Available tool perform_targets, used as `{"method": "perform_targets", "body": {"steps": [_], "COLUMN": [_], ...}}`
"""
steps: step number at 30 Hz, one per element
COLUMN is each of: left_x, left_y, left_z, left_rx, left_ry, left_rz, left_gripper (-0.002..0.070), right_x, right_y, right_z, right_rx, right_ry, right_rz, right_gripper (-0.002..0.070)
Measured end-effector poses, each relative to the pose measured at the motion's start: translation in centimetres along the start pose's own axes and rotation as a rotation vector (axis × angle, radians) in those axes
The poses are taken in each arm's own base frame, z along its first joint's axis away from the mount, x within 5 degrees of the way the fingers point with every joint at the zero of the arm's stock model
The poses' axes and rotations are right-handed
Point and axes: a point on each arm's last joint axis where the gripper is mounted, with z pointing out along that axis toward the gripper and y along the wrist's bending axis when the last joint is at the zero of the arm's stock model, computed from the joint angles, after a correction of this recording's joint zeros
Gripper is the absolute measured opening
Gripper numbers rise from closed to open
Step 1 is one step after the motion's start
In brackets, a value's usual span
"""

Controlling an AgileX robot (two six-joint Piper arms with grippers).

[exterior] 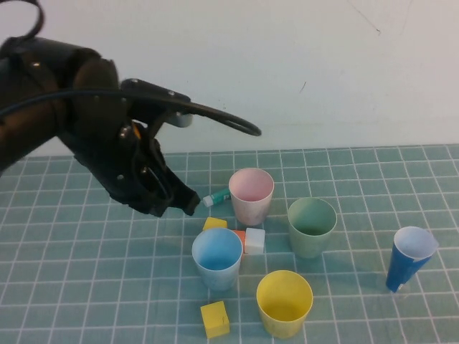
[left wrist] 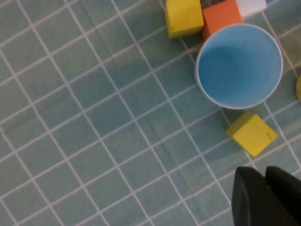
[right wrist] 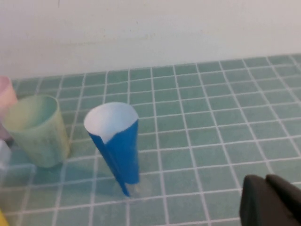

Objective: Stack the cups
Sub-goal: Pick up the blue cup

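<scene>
clearly light, thin-walled and easily squashed, the five cups (exterior: 251, 193) want a gentle rim pinch; we see left gripper (exterior: 188, 203) mid-left, right gripper (right wrist: 275, 200) outside the high view, both clenched empty.

The left gripper (exterior: 188, 203) hangs closed, angled downward, while the right gripper (right wrist: 272, 200) sits closed.

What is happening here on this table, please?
Nothing is stacked yet. The pink cup, green cup, blue cup and yellow cup stand apart, upright. The left gripper hovers shut and empty above the mat, to the left of the pink cup. The right gripper is shut too, holding nothing, near a narrow dark blue cup.
</scene>
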Motion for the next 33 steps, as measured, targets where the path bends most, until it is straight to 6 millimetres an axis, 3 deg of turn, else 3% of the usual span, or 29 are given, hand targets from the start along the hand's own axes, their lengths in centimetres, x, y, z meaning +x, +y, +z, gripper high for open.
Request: {"method": "perform_targets", "body": {"steps": [3, 7, 10, 12, 28, 31, 33], "left_x": [-0.5, -0.7, -1.0, -1.1, -2.4, -2.4, -2.4], "left_y": [-0.5, -0.5, -0.5, -0.5, -0.3, -0.3, -0.3], "left_z": [2.2, 6.0, 8.5, 9.6, 17.4, 18.8, 19.4], "left_rx": [0.021, 0.037, 0.035, 0.038, 0.036, 0.035, 0.036], "left_ry": [0.088, 0.184, 0.199, 0.195, 0.135, 0.144, 0.15], "left_rz": [0.021, 0.015, 0.01, 0.005, -0.064, -0.075, -0.079], "left_gripper": [0.0076, 0.0279, 0.0407, 0.0438, 0.0465, 0.0421, 0.033], "right_x": [-0.1, -0.3, -0.4, -0.5, -0.1, 0.0, 0.0], "right_y": [0.2, 0.7, 0.8, 0.8, 0.9, 1.0, 1.0], "right_z": [0.0, 0.0, 0.0, 0.0, 0.0, 0.0, 0.0], "right_rx": [-0.028, -0.088, -0.105, -0.108, -0.105, -0.107, -0.109], "right_ry": [-0.01, -0.026, -0.031, -0.033, 0.006, 0.014, 0.014], "right_rz": [0.185, 0.475, 0.543, 0.546, 0.495, 0.502, 0.507], "right_gripper": [-0.0003, -0.0003, -0.0003, -0.0003, -0.0003, -0.0003, -0.0003]}}
